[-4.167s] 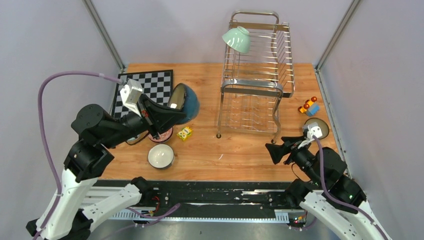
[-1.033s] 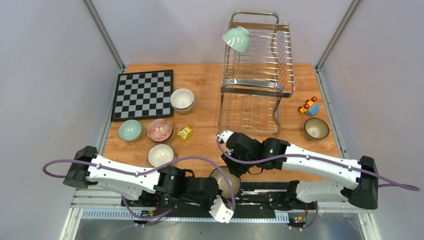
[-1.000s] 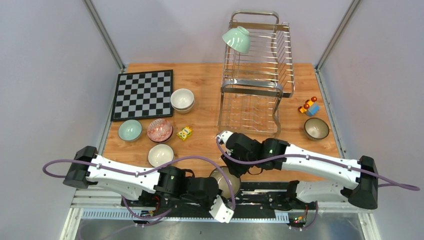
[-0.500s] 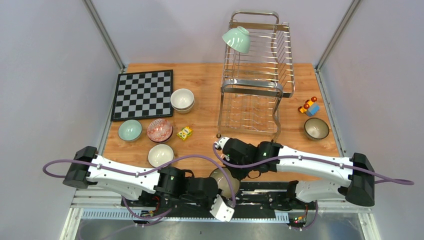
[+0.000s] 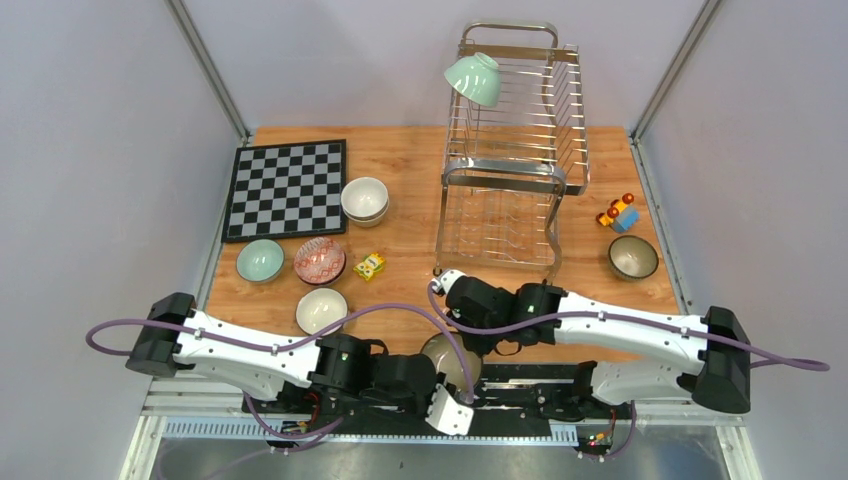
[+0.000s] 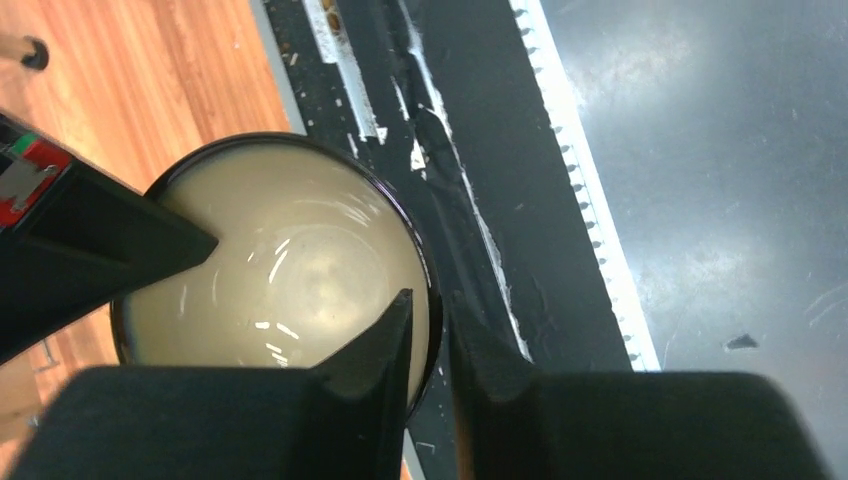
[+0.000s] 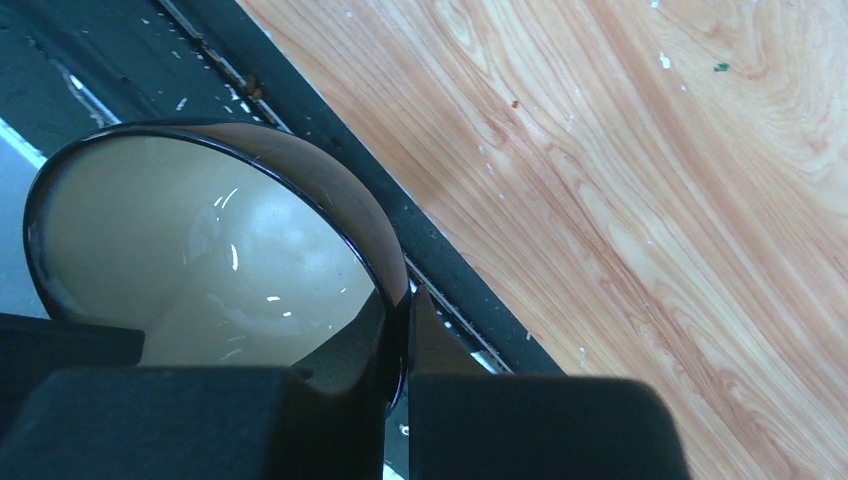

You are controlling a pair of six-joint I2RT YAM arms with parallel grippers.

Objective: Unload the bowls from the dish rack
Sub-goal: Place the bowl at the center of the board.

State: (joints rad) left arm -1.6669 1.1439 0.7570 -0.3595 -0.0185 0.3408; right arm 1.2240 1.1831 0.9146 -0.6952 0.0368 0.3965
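Note:
A dark-rimmed cream bowl (image 5: 452, 358) hangs over the table's near edge, between both grippers. My right gripper (image 5: 470, 346) is shut on its rim, one finger inside and one outside (image 7: 410, 296). My left gripper (image 5: 436, 376) straddles the opposite rim (image 6: 428, 298); its jaws are slightly apart, and a gap shows between the rim and the outer finger. The bowl's pale inside fills the left wrist view (image 6: 280, 270) and the right wrist view (image 7: 210, 250). A mint green bowl (image 5: 474, 78) leans at the top left corner of the dish rack (image 5: 512, 150).
On the left of the table stand two stacked white bowls (image 5: 365, 198), a mint bowl (image 5: 260, 260), a red-patterned bowl (image 5: 320, 260) and a cream bowl (image 5: 322, 310). A dark-rimmed bowl (image 5: 633, 256) sits right. Chessboard (image 5: 287, 187), yellow block (image 5: 371, 266), toy car (image 5: 618, 213).
My right gripper has closed on the bowl's rim and its arm shifted slightly left. My left gripper's jaws have eased apart on the other side of the rim.

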